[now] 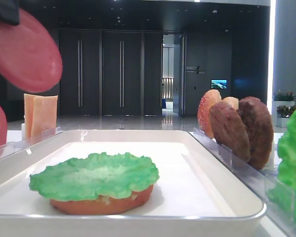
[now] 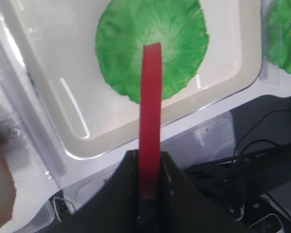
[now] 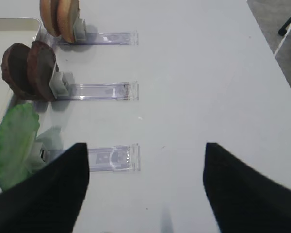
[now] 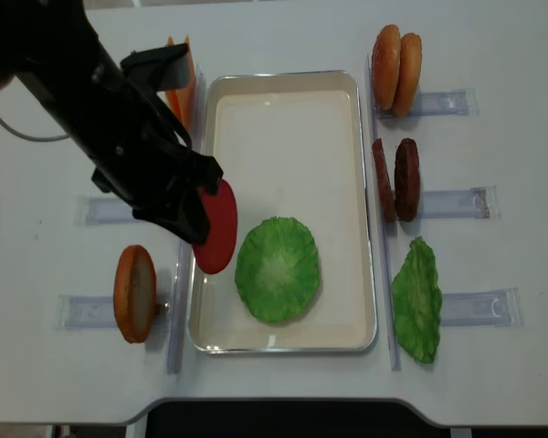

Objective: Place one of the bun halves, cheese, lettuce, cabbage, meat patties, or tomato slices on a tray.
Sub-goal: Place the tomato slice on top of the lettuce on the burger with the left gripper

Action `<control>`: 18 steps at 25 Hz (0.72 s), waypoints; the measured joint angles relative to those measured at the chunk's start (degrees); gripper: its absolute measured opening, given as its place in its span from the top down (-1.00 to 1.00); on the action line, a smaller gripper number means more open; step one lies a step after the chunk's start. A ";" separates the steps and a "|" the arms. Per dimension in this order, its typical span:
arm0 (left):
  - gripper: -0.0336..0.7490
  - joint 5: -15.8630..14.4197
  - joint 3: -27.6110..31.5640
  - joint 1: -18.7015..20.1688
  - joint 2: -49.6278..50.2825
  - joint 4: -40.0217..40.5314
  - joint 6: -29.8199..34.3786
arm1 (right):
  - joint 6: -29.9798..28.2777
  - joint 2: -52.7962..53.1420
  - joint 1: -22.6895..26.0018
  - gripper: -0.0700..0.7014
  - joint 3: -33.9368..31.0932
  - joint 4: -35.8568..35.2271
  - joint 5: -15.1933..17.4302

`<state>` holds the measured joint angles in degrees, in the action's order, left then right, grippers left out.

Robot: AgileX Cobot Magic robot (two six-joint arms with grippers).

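Left claw (image 4: 204, 222) clamped on a tomato slice (image 4: 216, 226), held on edge in the air over the tray's (image 4: 283, 82) left rim, beside the lettuce (image 4: 277, 268) lying on a bun half (image 1: 101, 203) near the tray's front edge. Right claw (image 3: 145, 187) spread wide, holding nothing, above bare counter (image 3: 199, 73).
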<state>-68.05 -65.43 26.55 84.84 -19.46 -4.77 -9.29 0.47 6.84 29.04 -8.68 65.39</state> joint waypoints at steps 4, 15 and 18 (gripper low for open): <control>0.76 1.67 0.00 0.00 2.34 -4.62 5.17 | 0.00 0.00 0.00 -0.42 0.00 0.00 0.00; 0.76 6.83 0.01 0.00 3.81 -11.64 12.31 | 0.00 0.00 0.00 -0.42 0.00 0.00 0.00; 0.76 7.34 0.45 -0.46 5.01 -14.68 15.00 | 0.00 0.00 0.00 -0.42 0.00 0.00 0.00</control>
<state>-60.72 -64.99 26.09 89.85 -34.13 10.23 -9.29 0.47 6.84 29.04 -8.68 65.39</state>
